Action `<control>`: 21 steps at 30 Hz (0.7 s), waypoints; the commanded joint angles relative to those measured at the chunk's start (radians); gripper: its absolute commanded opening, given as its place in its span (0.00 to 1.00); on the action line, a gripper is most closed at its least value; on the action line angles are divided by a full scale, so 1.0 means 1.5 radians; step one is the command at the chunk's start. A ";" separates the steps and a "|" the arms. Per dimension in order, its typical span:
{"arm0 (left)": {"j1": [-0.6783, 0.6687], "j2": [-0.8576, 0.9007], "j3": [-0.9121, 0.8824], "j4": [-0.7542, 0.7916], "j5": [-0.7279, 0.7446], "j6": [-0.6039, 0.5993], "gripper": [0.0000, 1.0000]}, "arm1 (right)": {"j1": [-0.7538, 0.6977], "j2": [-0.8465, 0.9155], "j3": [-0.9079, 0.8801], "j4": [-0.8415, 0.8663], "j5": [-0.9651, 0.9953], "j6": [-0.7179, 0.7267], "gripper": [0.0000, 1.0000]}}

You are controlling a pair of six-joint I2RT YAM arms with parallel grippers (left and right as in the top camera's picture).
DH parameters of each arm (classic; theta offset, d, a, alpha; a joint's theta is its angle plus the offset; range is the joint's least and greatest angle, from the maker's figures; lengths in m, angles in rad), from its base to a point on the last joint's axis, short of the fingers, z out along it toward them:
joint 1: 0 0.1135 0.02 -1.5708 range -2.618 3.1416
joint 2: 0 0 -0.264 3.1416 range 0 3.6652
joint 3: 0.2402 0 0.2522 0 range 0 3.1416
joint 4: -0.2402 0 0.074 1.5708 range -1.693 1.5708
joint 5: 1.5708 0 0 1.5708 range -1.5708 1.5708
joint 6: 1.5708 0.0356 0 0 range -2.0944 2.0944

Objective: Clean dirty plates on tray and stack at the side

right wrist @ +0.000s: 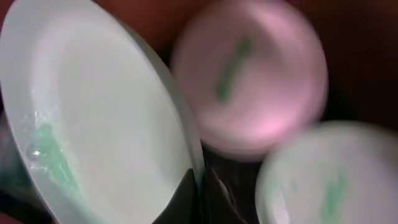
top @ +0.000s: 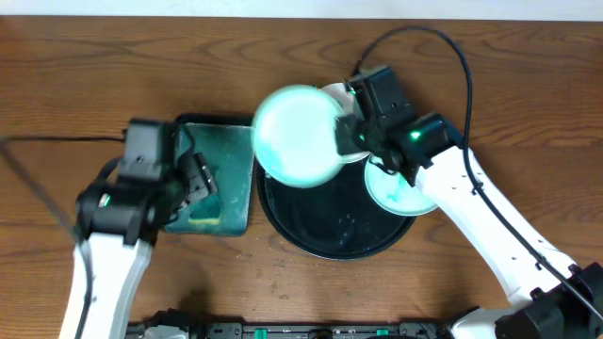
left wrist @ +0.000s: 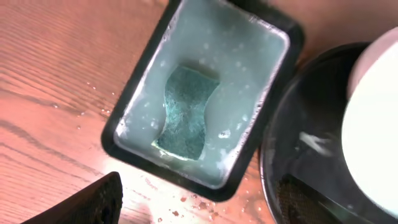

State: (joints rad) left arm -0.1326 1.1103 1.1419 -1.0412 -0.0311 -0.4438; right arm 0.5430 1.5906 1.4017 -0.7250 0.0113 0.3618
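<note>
My right gripper is shut on the rim of a white plate with a teal smear and holds it lifted over the left part of the round black tray. In the right wrist view the fingers pinch that plate's edge. Two more plates lie on the tray: one at the back and one at the right, each with a green streak. My left gripper hangs open and empty over the rectangular tray; its fingers frame the tray's edge.
A small rectangular black tray holds cloudy teal water and a green sponge, just left of the round tray. Water drops and crumbs lie on the wood in front.
</note>
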 commanded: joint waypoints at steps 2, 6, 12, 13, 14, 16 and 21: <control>0.003 -0.074 0.014 -0.018 -0.002 0.004 0.80 | 0.070 0.032 0.016 0.116 0.009 -0.015 0.01; 0.003 -0.118 0.014 -0.039 -0.002 0.004 0.80 | 0.136 0.100 0.016 0.237 0.070 -0.029 0.01; 0.004 -0.136 0.014 -0.041 -0.002 0.004 0.81 | 0.201 0.180 0.016 0.392 0.206 -0.149 0.01; 0.003 -0.135 0.014 -0.041 -0.002 0.004 0.81 | 0.210 0.182 0.016 0.407 0.225 -0.170 0.01; 0.003 -0.133 0.014 -0.041 -0.002 0.004 0.81 | 0.218 0.182 0.016 0.420 0.243 -0.191 0.01; 0.003 -0.130 0.014 -0.041 -0.002 0.004 0.81 | 0.234 0.177 0.016 0.447 0.272 -0.241 0.01; 0.004 -0.125 0.014 -0.041 -0.002 0.004 0.81 | 0.274 0.157 0.016 0.484 0.351 -0.359 0.01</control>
State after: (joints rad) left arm -0.1326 0.9195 1.1435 -1.0996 -0.0315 -0.4438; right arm 0.9165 1.8740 1.4117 -0.0158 0.3958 -0.0166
